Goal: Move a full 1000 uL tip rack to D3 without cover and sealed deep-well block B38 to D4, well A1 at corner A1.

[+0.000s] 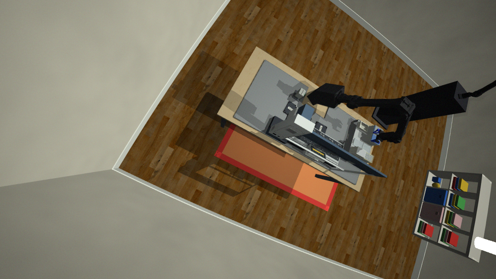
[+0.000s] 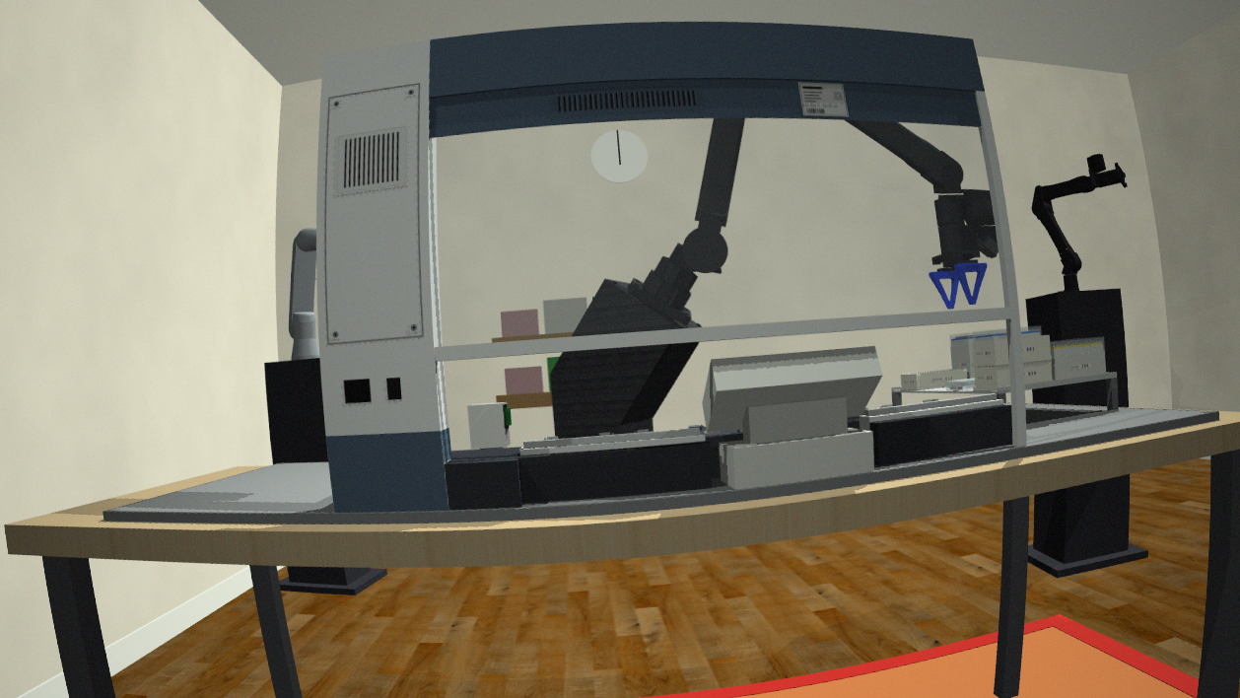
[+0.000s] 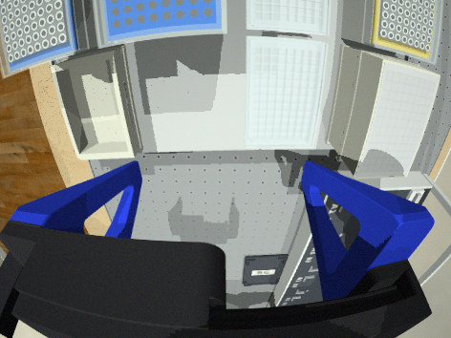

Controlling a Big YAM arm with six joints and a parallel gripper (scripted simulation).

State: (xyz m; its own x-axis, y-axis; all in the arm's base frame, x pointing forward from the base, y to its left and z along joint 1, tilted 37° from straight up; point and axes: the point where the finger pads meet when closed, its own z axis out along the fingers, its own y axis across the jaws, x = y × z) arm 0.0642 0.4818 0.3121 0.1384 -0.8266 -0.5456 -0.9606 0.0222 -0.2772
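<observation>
From above, the gripper [image 1: 375, 135] hangs over the shelf [image 1: 368, 157] at the surface's end. From the side, it hovers released, high above the shelf's boxes [image 2: 998, 351]. The wrist camera shows wide blue fingers; beyond them lie a full blue-edged tip rack [image 3: 32, 4] and sealed blocks [image 3: 286, 91].

Room setting. Wood-plank floor [image 1: 288, 31] bounded by plain cream walls [image 2: 130, 217] with a white skirting. A wooden table [image 2: 607, 529] on dark legs stands near a red-edged orange mat [image 1: 263, 162]. A round clock [image 2: 618, 156] hangs on the wall behind the table; a bookcase [image 1: 480, 214] stands well apart from it.
</observation>
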